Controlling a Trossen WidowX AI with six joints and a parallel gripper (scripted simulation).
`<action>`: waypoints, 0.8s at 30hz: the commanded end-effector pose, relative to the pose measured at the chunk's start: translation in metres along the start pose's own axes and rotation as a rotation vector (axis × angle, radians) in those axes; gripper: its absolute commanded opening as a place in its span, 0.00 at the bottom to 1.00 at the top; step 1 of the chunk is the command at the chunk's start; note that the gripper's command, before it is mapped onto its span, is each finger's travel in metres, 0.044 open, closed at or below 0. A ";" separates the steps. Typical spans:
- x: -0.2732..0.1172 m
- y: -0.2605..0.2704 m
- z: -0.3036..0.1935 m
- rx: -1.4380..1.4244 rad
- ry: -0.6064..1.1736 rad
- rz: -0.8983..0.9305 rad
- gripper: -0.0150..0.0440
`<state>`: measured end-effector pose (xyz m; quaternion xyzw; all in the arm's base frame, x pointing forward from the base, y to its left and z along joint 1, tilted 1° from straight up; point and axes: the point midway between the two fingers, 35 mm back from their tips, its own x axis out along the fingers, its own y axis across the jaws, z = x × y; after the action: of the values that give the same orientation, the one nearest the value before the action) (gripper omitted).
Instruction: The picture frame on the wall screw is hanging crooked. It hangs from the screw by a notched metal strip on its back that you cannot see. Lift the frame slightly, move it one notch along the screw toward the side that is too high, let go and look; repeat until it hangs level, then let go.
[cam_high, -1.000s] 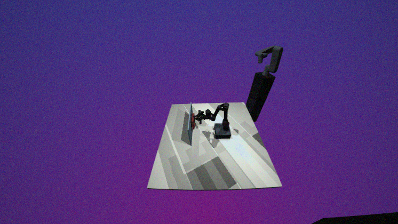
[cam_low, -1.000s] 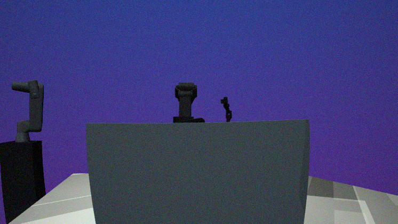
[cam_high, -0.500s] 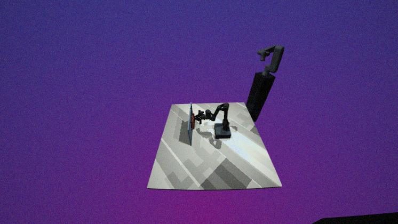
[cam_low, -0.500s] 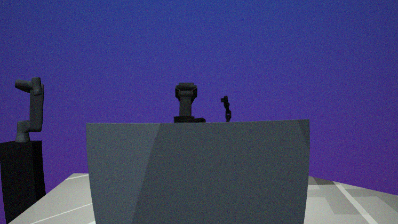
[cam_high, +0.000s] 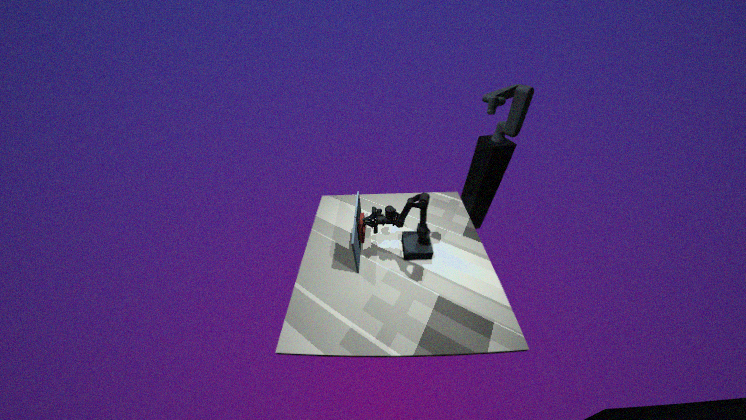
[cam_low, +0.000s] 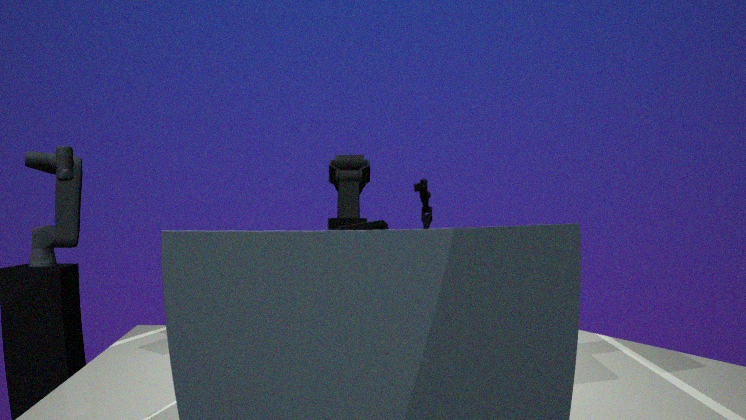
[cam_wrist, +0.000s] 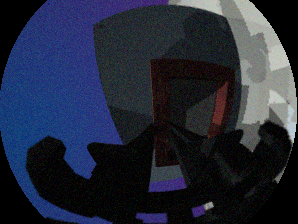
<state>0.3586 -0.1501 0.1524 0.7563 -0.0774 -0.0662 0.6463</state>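
Note:
The red picture frame (cam_high: 361, 232) (cam_wrist: 160, 95) is against the room side of the grey upright wall panel (cam_high: 356, 256) (cam_low: 308, 313) (cam_wrist: 125, 60). My gripper (cam_high: 365, 220) (cam_wrist: 160, 125) is shut on the frame's near bar, which runs down between the dark fingers in the wrist view. In the top view the frame shows only edge-on, and in the exterior view the panel hides it. The screw and the notched strip are hidden. From these views I cannot tell how far the frame tilts.
My arm's base (cam_high: 417, 247) stands on the patterned table top (cam_high: 365, 313), right of the panel in the top view. A second grey arm (cam_high: 516, 112) (cam_low: 67, 208) stands on a tall black pedestal (cam_high: 485, 172) (cam_low: 33, 318) beyond the table. A small dark arm-like shape (cam_low: 425, 200) shows above the panel.

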 end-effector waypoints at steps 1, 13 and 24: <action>0.000 0.004 -0.001 -0.002 0.000 0.018 0.25; 0.000 0.000 -0.001 -0.002 0.000 0.018 0.25; 0.000 -0.004 -0.001 -0.002 0.000 0.018 0.25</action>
<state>0.3589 -0.1487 0.1471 0.7554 -0.0792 -0.0640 0.6472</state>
